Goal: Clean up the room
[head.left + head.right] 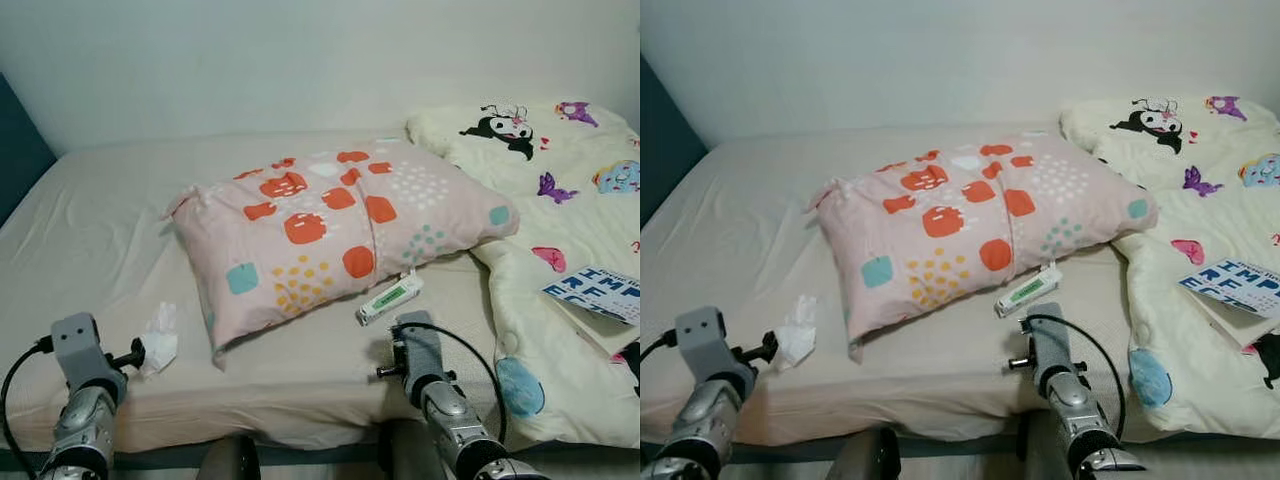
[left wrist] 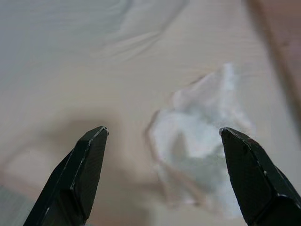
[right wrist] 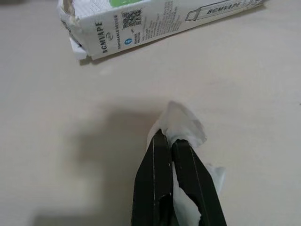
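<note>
The left gripper [image 2: 162, 134] hangs just above the bed [image 1: 90, 240] near its front edge, fingers spread wide, with a crumpled white tissue [image 2: 202, 141] lying on the sheet between and just beyond them. The right gripper [image 3: 171, 136] has its fingers pressed together on a small scrap of tissue [image 3: 181, 123], held near a torn white box [image 3: 155, 23] that lies against the front of a spotted pink pillow [image 1: 330, 230]. The box reads "BCMVAPE". On the cartoon quilt [image 1: 540, 170] a booklet [image 1: 598, 293] shows large blue letters, partly cut off.
</note>
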Controlling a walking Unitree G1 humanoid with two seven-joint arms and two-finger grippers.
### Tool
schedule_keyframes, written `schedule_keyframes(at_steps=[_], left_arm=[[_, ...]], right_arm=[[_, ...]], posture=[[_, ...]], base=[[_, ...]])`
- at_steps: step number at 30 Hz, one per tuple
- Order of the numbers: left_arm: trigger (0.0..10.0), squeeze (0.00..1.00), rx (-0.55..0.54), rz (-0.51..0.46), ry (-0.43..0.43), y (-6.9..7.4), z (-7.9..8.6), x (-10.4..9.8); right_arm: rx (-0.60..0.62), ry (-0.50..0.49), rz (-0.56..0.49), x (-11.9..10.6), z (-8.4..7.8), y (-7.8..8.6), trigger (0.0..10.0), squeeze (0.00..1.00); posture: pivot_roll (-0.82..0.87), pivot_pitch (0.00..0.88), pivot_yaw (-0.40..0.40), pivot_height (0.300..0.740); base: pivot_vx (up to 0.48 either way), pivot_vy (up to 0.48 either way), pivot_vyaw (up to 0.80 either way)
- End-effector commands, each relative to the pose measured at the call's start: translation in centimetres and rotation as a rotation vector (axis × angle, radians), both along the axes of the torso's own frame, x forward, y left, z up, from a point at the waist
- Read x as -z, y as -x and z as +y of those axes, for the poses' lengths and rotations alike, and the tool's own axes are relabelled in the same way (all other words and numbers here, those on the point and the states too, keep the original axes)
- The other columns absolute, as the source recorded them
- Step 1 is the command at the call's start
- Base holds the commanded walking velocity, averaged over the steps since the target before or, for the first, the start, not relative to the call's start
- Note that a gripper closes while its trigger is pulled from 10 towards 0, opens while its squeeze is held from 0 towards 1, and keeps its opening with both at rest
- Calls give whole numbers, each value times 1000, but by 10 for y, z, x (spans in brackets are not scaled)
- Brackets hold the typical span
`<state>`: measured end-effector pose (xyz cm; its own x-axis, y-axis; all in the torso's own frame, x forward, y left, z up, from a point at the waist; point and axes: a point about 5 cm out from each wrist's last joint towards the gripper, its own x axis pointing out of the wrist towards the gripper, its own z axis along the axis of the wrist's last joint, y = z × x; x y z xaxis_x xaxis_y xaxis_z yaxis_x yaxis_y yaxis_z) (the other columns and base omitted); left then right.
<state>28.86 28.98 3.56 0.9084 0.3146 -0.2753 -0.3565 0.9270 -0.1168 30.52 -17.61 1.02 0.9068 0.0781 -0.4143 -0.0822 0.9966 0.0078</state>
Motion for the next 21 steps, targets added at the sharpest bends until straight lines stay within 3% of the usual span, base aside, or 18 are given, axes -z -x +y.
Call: schedule_keyframes(at_steps=[1, 2, 5, 7, 8, 10, 11, 17, 18, 21], left_arm=[[10000, 0, 101, 1, -60, -4, -1, -6], [10000, 0, 101, 1, -60, -4, -1, -6], [10000, 0, 160, 7, -141, -10, -1, -14], [10000, 0, 160, 7, -141, -10, -1, -14], [10000, 345, 195, -20, -180, -20, 0, -27], [10000, 345, 210, -30, -197, -24, 0, -32], [10000, 1000, 240, -44, -192, -28, -2, -37], [10000, 1000, 331, -16, -296, -41, -7, -50], [10000, 0, 338, 13, -304, -42, -8, -49], [10000, 0, 341, 84, -312, -42, -8, -44]], right_arm=[[62, -278, -23, 1, 0, 3, 0, 0], [62, -278, -23, 1, 0, 3, 0, 0], [67, -471, -116, -13, -3, -5, 0, 0], [67, -471, -116, -13, -3, -5, 0, 0], [23, -581, -194, -26, -4, -10, 0, 0], [0, -609, -218, -30, -3, -11, 0, 0], [-22, -627, -232, -32, -2, -12, 0, 0], [-100, -640, -250, -35, 8, -7, 0, 0], [-114, -653, -256, -35, 10, -5, 0, 0], [-149, -668, -265, -35, 14, 1, 0, 0]], posture=[[-2, 210, 28, 592], [-2, 210, 28, 592], [-14, 215, 27, 592], [-14, 215, 27, 592], [-37, 225, 25, 592], [-37, 225, 25, 592], [-42, 228, 24, 592], [-70, 253, 23, 592], [-78, 263, 23, 592], [-94, 282, 24, 592]], base=[[0, 0, 0], [0, 0, 0], [0, 0, 0], [0, 0, 0], [0, 0, 0], [0, 0, 0], [0, 0, 0], [0, 0, 0], [0, 0, 0], [0, 0, 0]])
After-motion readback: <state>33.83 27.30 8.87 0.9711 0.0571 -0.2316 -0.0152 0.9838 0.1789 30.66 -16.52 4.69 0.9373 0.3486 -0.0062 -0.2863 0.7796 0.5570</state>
